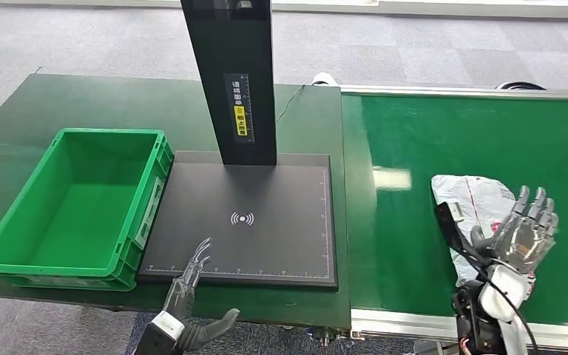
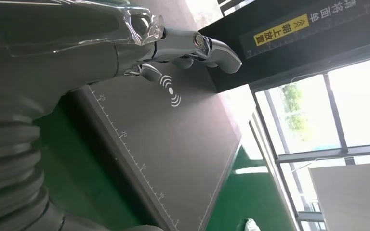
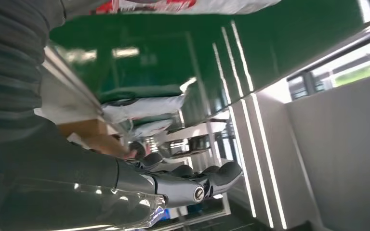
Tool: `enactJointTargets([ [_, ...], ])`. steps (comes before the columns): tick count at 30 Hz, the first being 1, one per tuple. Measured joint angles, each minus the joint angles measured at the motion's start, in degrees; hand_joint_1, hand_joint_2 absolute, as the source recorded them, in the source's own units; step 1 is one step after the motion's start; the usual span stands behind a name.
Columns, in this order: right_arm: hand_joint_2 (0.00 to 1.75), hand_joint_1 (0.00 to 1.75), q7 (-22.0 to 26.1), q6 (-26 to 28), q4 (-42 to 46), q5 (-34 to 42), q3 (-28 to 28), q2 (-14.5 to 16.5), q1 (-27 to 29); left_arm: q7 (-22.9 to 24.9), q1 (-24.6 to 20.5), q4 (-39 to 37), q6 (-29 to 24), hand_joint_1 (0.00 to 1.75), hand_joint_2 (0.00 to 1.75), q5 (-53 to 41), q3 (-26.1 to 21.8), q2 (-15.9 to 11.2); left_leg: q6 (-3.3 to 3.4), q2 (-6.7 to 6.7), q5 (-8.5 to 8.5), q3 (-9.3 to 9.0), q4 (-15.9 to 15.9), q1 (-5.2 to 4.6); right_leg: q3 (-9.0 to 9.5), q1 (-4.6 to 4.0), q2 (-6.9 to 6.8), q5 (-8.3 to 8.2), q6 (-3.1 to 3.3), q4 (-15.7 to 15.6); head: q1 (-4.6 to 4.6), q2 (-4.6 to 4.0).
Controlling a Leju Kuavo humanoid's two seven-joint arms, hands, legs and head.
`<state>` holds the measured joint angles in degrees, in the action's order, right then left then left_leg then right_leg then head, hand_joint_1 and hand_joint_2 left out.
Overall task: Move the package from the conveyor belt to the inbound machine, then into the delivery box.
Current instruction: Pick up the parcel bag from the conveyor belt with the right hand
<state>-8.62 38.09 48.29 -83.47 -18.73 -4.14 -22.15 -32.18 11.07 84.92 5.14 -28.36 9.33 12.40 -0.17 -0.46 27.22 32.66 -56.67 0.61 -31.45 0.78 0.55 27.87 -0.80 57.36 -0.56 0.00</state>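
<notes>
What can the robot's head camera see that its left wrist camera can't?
Head view alone: the green box, the silver package lying on the green conveyor belt, and the right hand beside the package, fingers apart. Left wrist view alone: big windows with trees outside. Both: the black inbound machine with its white wave mark, its yellow label, and the empty left hand.

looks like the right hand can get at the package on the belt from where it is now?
Probably yes. The right hand is open, right at the near edge of the grey package on the green belt, with nothing between them. Whether it is touching yet is unclear.
</notes>
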Motion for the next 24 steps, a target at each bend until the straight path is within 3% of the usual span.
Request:
enactJointTargets([
  [4, 1.75, 0.00, -2.0, -6.8, -8.7, -0.3, -4.5, -3.9, -5.4, -0.1, -0.5, -0.3, 0.1, 0.00, 1.75, 0.2, 0.0, 0.0, 0.00, 0.00, 0.01, 0.03, 0.0, 0.00, -0.04, 0.00, 0.00, 0.00, 0.00, 0.0, -0.02, 0.00],
  [7, 1.75, 0.00, 1.4, -13.7, -13.5, 3.9, -7.5, -5.3, -8.6, -0.4, -0.9, -0.7, 0.4, 0.00, 1.75, 0.4, 0.0, -0.1, 0.00, 0.01, 0.01, 0.05, 0.0, 0.01, -0.07, -0.02, 0.00, 0.01, 0.00, 0.0, -0.02, 0.00],
  [11, 1.75, 0.00, 6.6, -22.0, -18.3, 9.3, -11.4, -5.8, -11.4, -0.9, -1.6, -1.5, 0.8, 0.00, 1.75, 0.7, 0.0, -0.1, 0.00, -0.02, 0.00, 0.05, 0.0, 0.02, -0.07, -0.03, 0.00, 0.01, 0.00, 0.0, -0.02, 0.00],
  [20, 1.75, 0.00, 10.6, -34.5, -24.2, 12.7, -15.1, -5.8, -13.1, -1.0, -3.2, -3.1, 1.3, 0.00, 1.75, 0.8, -0.2, 0.0, 0.00, -0.02, 0.00, 0.05, 0.0, 0.01, -0.05, -0.02, 0.00, 0.01, 0.00, 0.0, -0.01, 0.00],
  [21, 1.75, 0.36, 10.7, -35.6, -24.5, 12.6, -15.2, -5.7, -13.1, -1.0, -3.3, -3.2, 1.4, 0.00, 1.75, 0.8, -0.2, 0.0, 0.00, -0.01, 0.01, 0.04, 0.0, 0.01, -0.05, -0.02, 0.00, 0.01, 0.00, 0.0, -0.01, 0.00],
  [24, 1.75, 1.67, 10.9, -38.3, -25.4, 11.6, -15.2, -5.5, -13.3, -1.1, -3.7, -3.7, 1.6, 0.00, 1.75, 0.8, -0.2, 0.0, 0.00, 0.00, 0.01, 0.01, 0.0, 0.03, -0.01, -0.04, 0.00, 0.01, 0.00, 0.0, -0.02, 0.00],
])
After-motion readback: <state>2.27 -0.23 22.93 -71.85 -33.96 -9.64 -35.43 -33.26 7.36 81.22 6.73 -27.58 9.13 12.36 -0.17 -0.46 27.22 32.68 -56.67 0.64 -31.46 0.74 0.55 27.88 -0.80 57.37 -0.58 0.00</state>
